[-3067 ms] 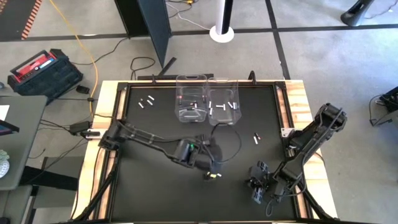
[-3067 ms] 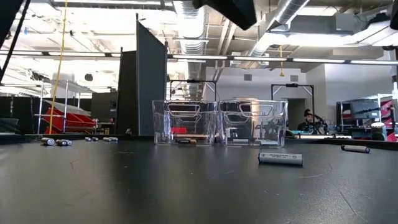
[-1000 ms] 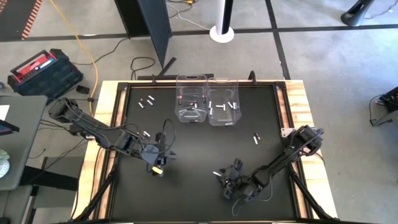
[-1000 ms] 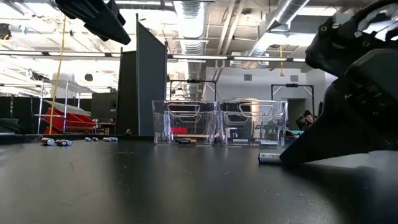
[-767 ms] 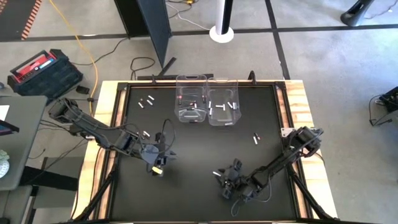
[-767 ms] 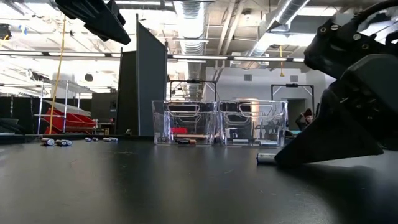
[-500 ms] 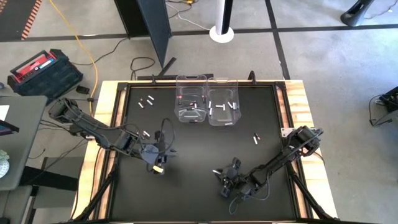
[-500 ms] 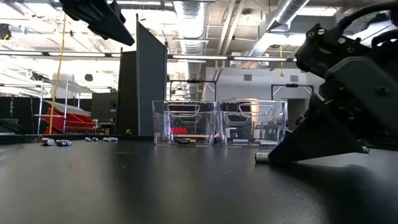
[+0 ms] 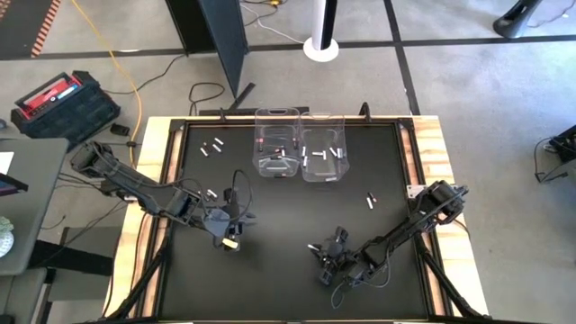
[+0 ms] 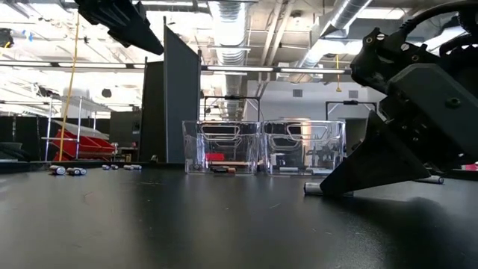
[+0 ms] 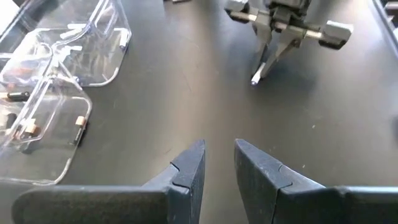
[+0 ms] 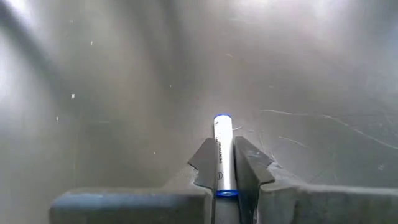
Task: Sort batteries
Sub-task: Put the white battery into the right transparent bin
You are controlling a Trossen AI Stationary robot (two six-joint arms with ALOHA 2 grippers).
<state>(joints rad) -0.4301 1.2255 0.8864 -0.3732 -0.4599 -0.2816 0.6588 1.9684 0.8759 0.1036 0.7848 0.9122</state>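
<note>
A white battery with blue ends (image 12: 222, 130) lies on the black table near its front edge, and my right gripper (image 12: 222, 144) is shut on it; the high view shows this gripper (image 9: 320, 253) right of the table's middle. The battery's free end (image 10: 311, 190) sticks out from under the gripper in the low view. My left gripper (image 11: 219, 149) hangs above the table's left half (image 9: 230, 241), its fingers a narrow gap apart with nothing between them. More batteries lie in two clear bins (image 9: 277, 157) (image 9: 324, 166) at the far edge. My right gripper pinches the battery's long sides (image 12: 221, 165) between its two fingers, which lie along the battery. The fingers come slanting down from the table's right near corner. The battery's far end (image 11: 255, 78) pokes out past the fingertips, and the battery rests on the table.
Loose batteries lie at the far left (image 9: 211, 147), beside the left arm (image 9: 211, 193) and right of the bins (image 9: 370, 200). The bins stand side by side at the table's far middle. Wooden rails (image 9: 430, 153) border the black mat.
My right gripper has closed its fingers onto the white battery, staying low over the table. In the low view the battery's free end has slid slightly leftward. My left gripper has stayed where it was.
</note>
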